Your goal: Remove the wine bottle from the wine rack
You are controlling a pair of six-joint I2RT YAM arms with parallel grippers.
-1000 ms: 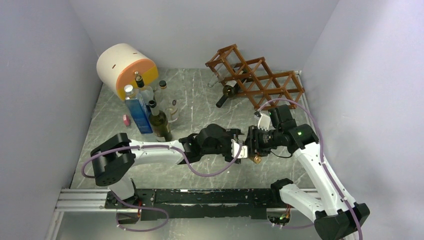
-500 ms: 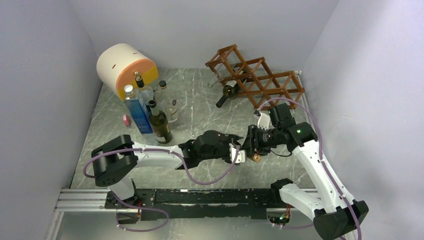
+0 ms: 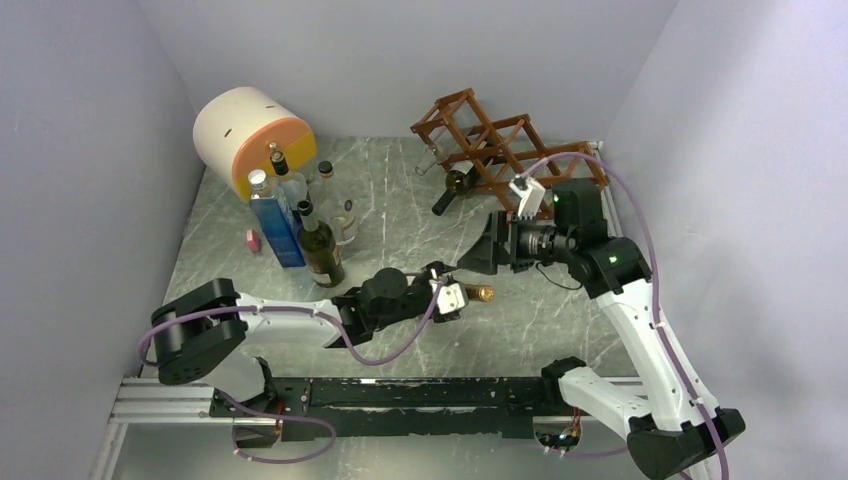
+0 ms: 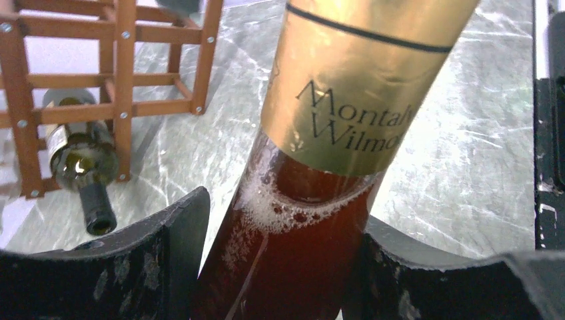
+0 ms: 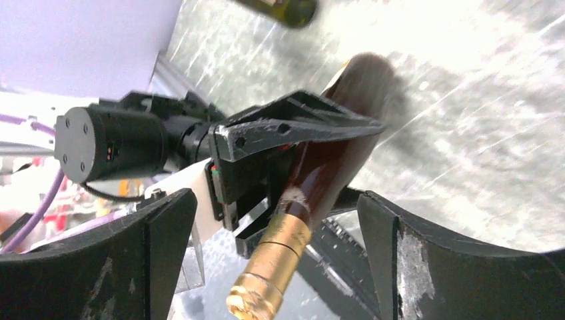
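The wine bottle point(image 3: 478, 293), dark amber with a gold-foil neck point(image 4: 346, 93), hangs clear of the wine rack point(image 3: 510, 150) and low over the table. My left gripper point(image 3: 450, 297) is shut on its shoulder, and the black fingers point(image 4: 166, 253) press both sides of the glass. In the right wrist view the bottle point(image 5: 333, 147) points its foil cap between my right gripper's point(image 5: 276, 260) wide-apart fingers point(image 5: 413, 253) without touching them. That right gripper point(image 3: 487, 250) is open, between the bottle and the rack. A second, green bottle point(image 3: 452, 188) still lies in the rack point(image 4: 113, 67).
A white-and-orange cylinder point(image 3: 250, 135) lies at the back left. In front of it stands a cluster of upright bottles point(image 3: 318, 245), among them a blue one point(image 3: 272, 225), and a small pink object point(image 3: 253, 240). Walls close in on the left, back and right.
My left gripper shut on the bottle and drew it slightly left. My right gripper let go, opened wide and pulled back toward the rack.
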